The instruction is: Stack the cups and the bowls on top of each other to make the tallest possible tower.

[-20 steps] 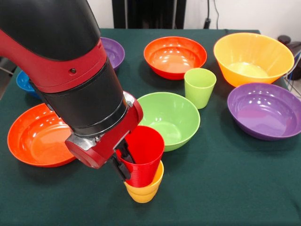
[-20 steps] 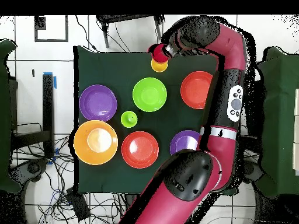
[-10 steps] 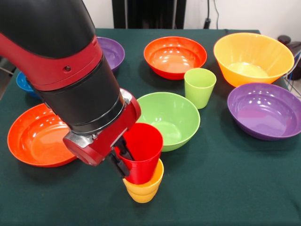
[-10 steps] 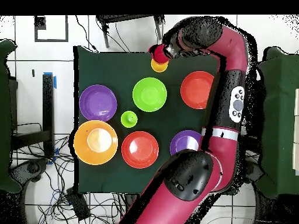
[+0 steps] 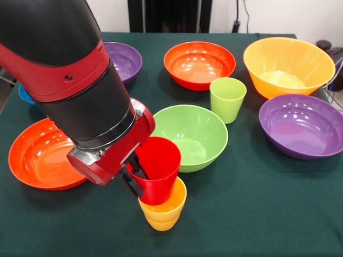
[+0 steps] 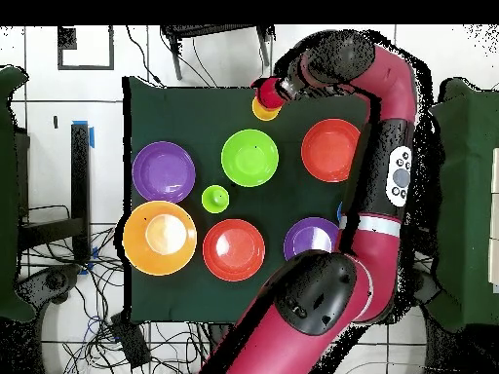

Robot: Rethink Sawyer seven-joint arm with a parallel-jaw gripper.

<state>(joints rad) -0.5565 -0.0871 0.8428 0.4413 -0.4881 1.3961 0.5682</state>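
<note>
My gripper (image 5: 137, 176) is shut on the near wall of the red cup (image 5: 156, 167), which hangs tilted with its base sitting in the mouth of the yellow cup (image 5: 164, 210) at the table's near edge. In the overhead view the red cup (image 6: 268, 91) and yellow cup (image 6: 265, 109) lie at the top edge of the cloth under my gripper (image 6: 274, 88). A light green cup (image 5: 227, 98) stands upright behind the light green bowl (image 5: 194, 134). The arm covers most of a small blue bowl (image 5: 24, 94) at the left.
Around these lie a red-orange bowl (image 5: 37, 155) at the left, another red-orange bowl (image 5: 199, 64) at the back, a large orange bowl (image 5: 287, 65), a purple bowl (image 5: 303, 126) at the right and a purple bowl (image 5: 126, 59) behind my arm. A dark green cloth (image 5: 252, 209) covers the table.
My gripper has shifted slightly left with the red cup, which still sits in the mouth of the yellow cup. The yellow cup and the bowls have stayed put.
</note>
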